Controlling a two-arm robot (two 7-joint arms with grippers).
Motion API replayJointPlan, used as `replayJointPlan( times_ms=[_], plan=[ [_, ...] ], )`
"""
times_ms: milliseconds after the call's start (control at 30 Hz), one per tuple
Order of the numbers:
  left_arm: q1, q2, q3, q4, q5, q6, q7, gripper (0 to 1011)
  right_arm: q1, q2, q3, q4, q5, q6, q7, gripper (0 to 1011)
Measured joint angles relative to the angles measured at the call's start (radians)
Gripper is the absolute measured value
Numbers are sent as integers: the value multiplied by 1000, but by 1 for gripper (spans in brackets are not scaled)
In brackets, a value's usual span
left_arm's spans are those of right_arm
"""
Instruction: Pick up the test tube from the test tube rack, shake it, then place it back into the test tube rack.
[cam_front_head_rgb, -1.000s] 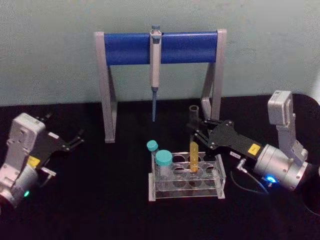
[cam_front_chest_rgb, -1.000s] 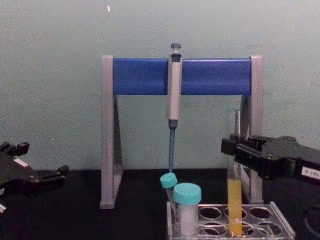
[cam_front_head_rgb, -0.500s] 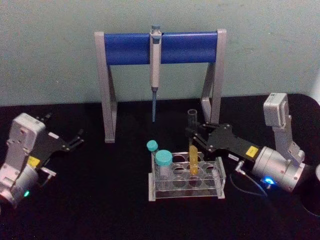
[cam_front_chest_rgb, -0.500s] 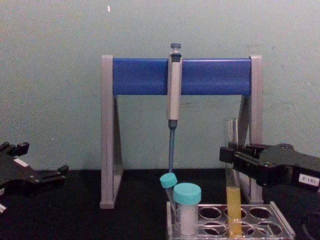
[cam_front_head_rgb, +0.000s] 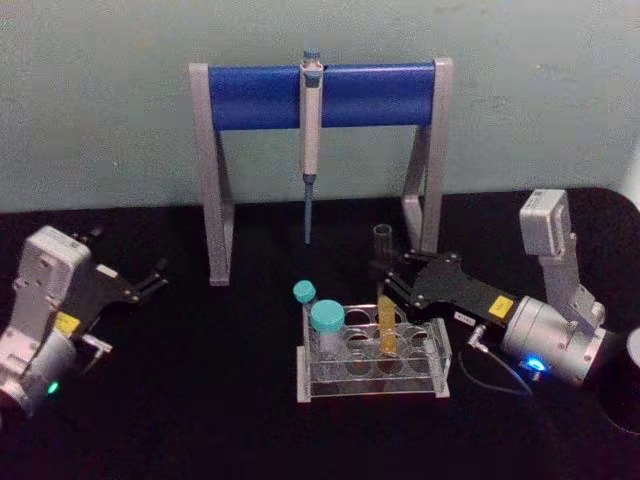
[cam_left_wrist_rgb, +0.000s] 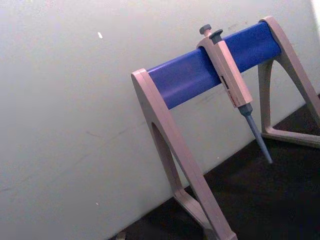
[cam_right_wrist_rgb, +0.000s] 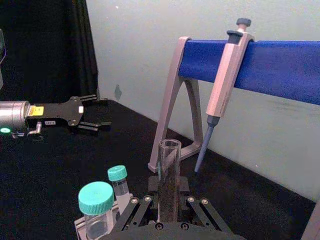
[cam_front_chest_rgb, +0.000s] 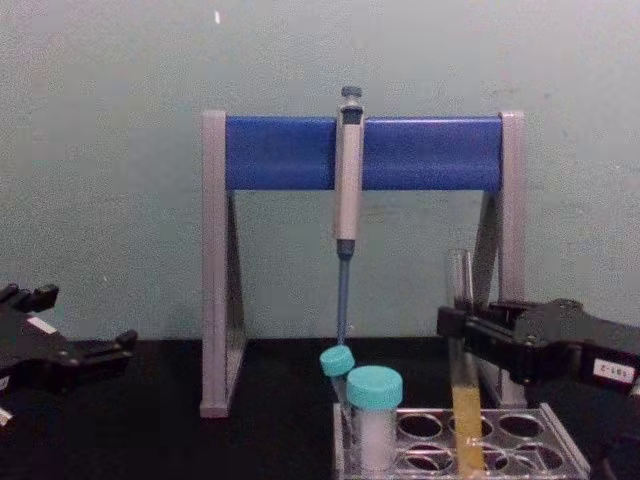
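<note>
We read the test tube (cam_front_head_rgb: 386, 322) as upright: long axis vertical, open mouth up, round end down. The right gripper (cam_front_head_rgb: 386, 272) is clamped on the clear glass about mid-length, with its black fingers (cam_right_wrist_rgb: 131, 212) closed in on both sides of the wall. Above the jaws the empty glass and its rim stand free. Below the jaws the yellow-filled part drops into a hole of the test tube rack (cam_front_head_rgb: 372, 382), a low clear plastic block with round holes on top. We cannot tell which row the hole is in. In the chest view the test tube (cam_front_chest_rgb: 465, 420) runs off the lower edge, so its tip and seating depth are hidden, and the rack (cam_front_chest_rgb: 560, 445) is cut off too. Left of the jaws, in the same rack, stand a wide teal-capped tube (cam_front_head_rgb: 327, 318) and a small teal-capped tube (cam_front_head_rgb: 304, 292). Behind the jaws is the grey-legged pipette stand (cam_front_head_rgb: 260, 96) with a blue bar, and a grey pipette (cam_front_head_rgb: 311, 120) hangs tip-down from the bar. The left gripper (cam_front_head_rgb: 152, 280) is parked well left of the jaws over the black table (cam_front_head_rgb: 220, 400), with its fingers apart.
</note>
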Motion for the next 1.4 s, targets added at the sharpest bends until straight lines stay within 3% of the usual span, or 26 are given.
replayJointPlan(
  times_ms=[1067, 1400],
  plan=[
    [0, 0, 0, 0, 0, 0, 0, 1001, -1, 4, -1, -5, -9, 8, -9, 229],
    [0, 0, 0, 0, 0, 0, 0, 1001, -1, 4, -1, -5, -7, 7, -8, 506]
  ],
)
